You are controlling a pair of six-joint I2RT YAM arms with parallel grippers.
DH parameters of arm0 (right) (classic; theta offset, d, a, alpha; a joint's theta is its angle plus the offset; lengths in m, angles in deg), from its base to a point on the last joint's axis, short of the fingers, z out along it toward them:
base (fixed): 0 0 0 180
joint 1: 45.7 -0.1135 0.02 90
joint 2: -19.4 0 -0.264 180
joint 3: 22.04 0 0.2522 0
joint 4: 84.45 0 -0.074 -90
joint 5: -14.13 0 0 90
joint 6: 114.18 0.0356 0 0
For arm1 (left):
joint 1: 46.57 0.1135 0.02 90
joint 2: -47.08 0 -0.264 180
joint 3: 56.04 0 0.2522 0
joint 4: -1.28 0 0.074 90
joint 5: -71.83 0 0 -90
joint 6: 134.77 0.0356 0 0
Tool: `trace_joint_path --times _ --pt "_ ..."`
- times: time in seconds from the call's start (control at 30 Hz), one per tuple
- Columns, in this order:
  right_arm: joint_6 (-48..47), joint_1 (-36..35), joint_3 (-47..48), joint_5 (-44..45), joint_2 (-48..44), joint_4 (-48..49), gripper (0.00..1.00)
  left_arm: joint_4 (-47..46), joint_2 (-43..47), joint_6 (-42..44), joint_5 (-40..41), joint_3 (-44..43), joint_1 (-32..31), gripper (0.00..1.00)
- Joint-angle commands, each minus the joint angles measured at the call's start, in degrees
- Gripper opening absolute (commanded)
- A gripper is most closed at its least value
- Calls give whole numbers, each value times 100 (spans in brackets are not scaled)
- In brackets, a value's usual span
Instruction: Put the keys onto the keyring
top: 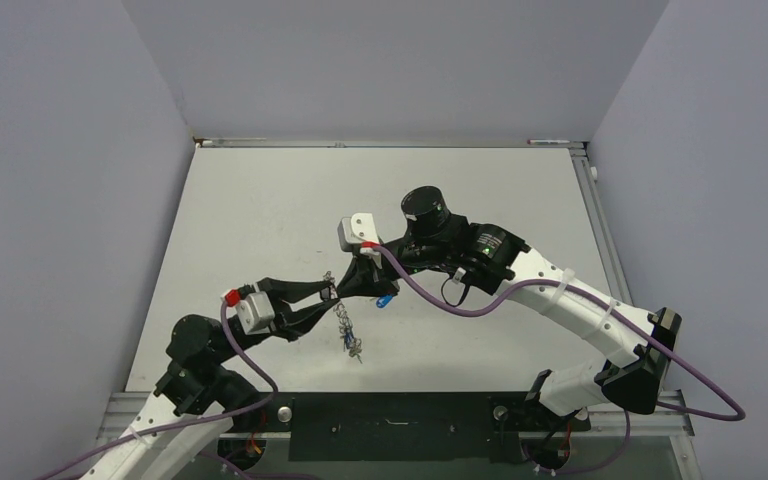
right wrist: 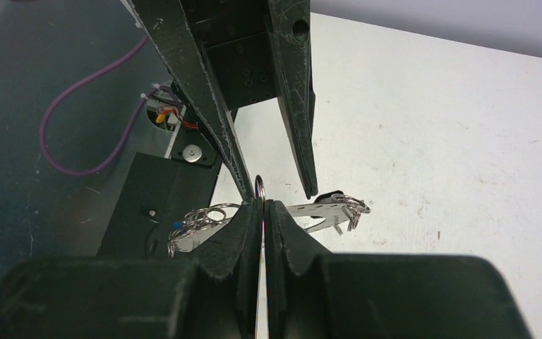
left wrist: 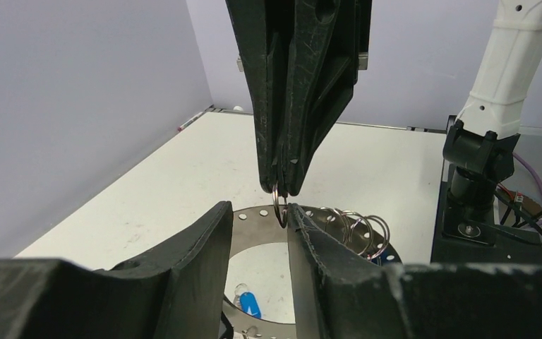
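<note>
The keyring (left wrist: 255, 229), a flat grey ring with small holes, hangs above the table between both grippers; my right gripper bears it. Several wire loops (left wrist: 362, 229) sit on its right side, and keys (top: 348, 335) dangle below it. My right gripper (left wrist: 282, 189) reaches in from the right, shut on a small wire loop (left wrist: 279, 206) at the ring's top rim. My left gripper (left wrist: 260, 206) stands open, its fingers on either side of that spot. A blue key (left wrist: 249, 304) shows through the ring's hole. In the right wrist view the right gripper (right wrist: 262, 202) pinches the loop (right wrist: 259, 187) over the edge-on keyring (right wrist: 310, 209).
The right arm's base (left wrist: 476, 205) stands at the table's near edge, with a purple cable (top: 480, 305) looping off the right wrist. Grey walls close in the left, the right and the back of the white table (top: 260, 200).
</note>
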Motion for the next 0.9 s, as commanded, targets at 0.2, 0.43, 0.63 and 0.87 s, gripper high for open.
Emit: trace_joint_path --times 0.2,0.43,0.63,0.87 --pt "-184 -66 148 141 -40 89 5 1320 -370 493 -200 -989 -8 31" --pt "-184 -68 172 180 -60 66 5 2091 -506 723 -170 -1363 -7 28" --pt "-194 -81 174 180 -62 42 5 2247 -733 770 -215 -1552 -3 27" --pt "-203 -99 174 197 -86 32 5 2161 -931 767 -278 -1627 -3 20"
